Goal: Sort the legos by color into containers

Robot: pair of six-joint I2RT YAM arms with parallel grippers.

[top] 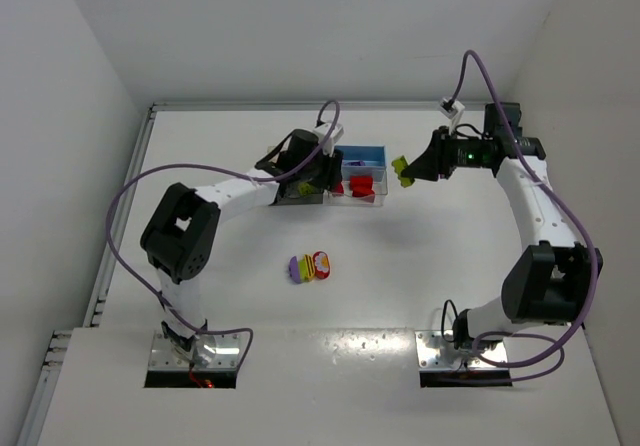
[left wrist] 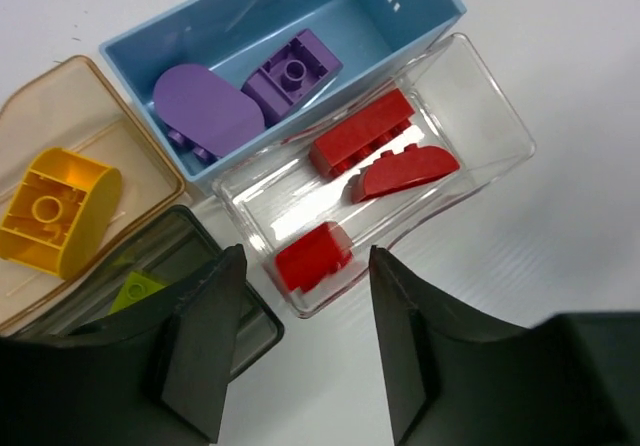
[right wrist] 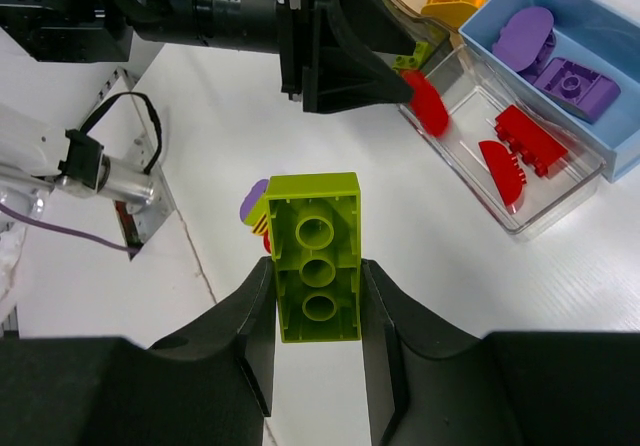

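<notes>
three red legos (left wrist: 360,144) lie in the clear bin (left wrist: 485,116); left gripper (left wrist: 303,286) spread above it, right gripper (right wrist: 318,281) at its 3 o'clock pinches a green lego (right wrist: 315,221)

Tabletop (top: 400,286) beneath my fingers (left wrist: 200,346): white, matte, finely textured up close. Back wall (top: 330,26) beyond my fingers: plain white, meeting the tabletop's far edge. Left side wall (top: 60,116) outboard of my left fingers and right side wall (top: 600,66) outboard of my right: same white, unmarked. Pale rail (top: 124,216) runs along the tabletop's edge left of my left fingers. Lighting even, shadows soft.
</notes>
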